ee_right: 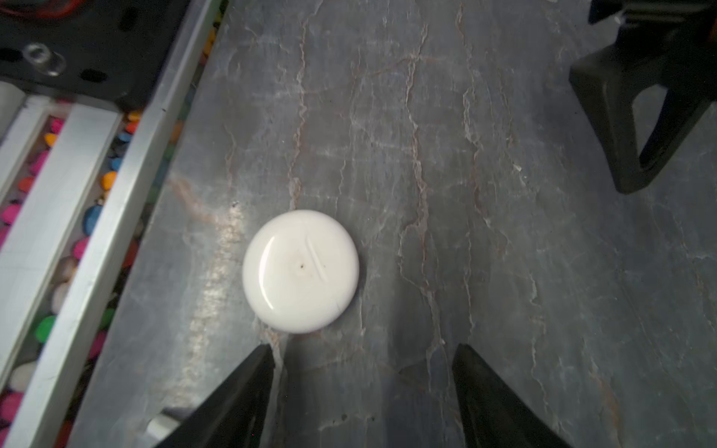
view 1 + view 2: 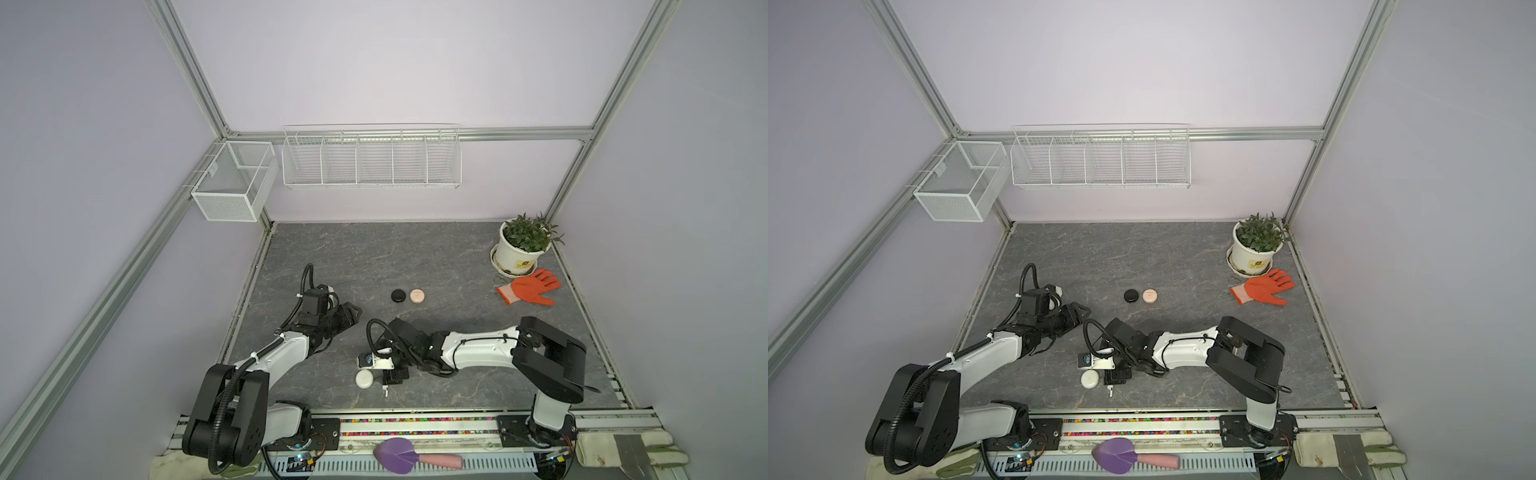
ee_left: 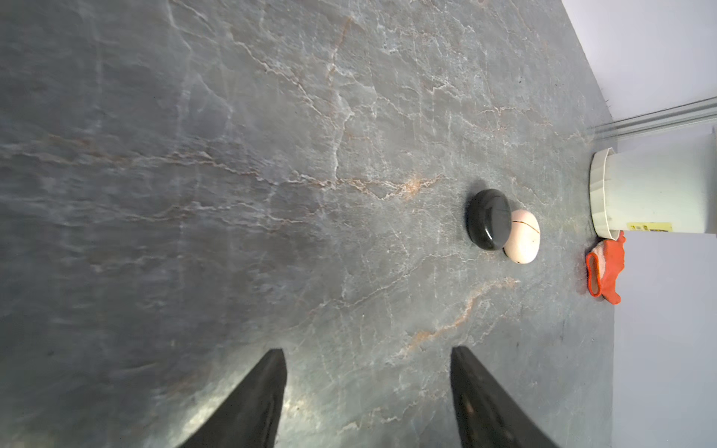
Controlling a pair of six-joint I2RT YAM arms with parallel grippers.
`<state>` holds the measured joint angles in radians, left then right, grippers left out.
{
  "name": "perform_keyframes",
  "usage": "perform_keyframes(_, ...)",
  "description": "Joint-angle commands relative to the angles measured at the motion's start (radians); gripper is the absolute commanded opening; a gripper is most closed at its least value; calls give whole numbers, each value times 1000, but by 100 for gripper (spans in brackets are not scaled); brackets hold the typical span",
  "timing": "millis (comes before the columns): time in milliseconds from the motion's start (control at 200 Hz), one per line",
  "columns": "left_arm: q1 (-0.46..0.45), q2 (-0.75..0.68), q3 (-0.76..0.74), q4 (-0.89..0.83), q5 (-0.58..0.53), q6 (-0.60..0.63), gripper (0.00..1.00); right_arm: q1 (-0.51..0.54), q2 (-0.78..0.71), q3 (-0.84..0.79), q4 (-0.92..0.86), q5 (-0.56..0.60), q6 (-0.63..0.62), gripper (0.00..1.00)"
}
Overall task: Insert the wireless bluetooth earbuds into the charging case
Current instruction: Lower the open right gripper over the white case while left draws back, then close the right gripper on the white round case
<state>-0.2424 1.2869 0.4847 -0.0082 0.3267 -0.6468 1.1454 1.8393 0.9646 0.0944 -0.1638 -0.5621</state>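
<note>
white charging case just ahead of wide, empty right jaws, left jaws wide, empty too

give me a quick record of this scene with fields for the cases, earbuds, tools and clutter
white case: closed, flat on the table, just ahead of the right tool
black case, pink case: closed, side by side, mid-table
white earbud: loose on the table beside the white case
other earbuds: none visible
left tool: open, empty
right tool: open, empty
clutter: potted plant and orange glove, far right
</note>
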Motion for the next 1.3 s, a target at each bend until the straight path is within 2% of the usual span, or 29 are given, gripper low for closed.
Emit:
perform_keyframes(0, 5, -12, 3, -23, -26, -11, 68, 3, 32, 13, 65, 61, -21, 75)
perform_keyframes(645, 8, 6, 3, -26, -36, -14, 68, 52, 9, -45, 88, 36, 45, 75)
perform_keyframes(805, 8, 18, -57, 33, 14, -63, 68, 51, -25, -61, 83, -20, 77, 70)
perform_keyframes(980, 8, 9, -55, 33, 37, -81, 68, 50, -20, -54, 107, -112, 111, 75)
perform_keyframes(1159, 8, -5, -41, -4, 19, -65, 68, 42, 24, -20, 111, -135, 127, 80)
perform_keyframes(1294, 8, 4, -38, -4, 23, -62, 68, 36, 46, 6, 99, -141, 121, 80)
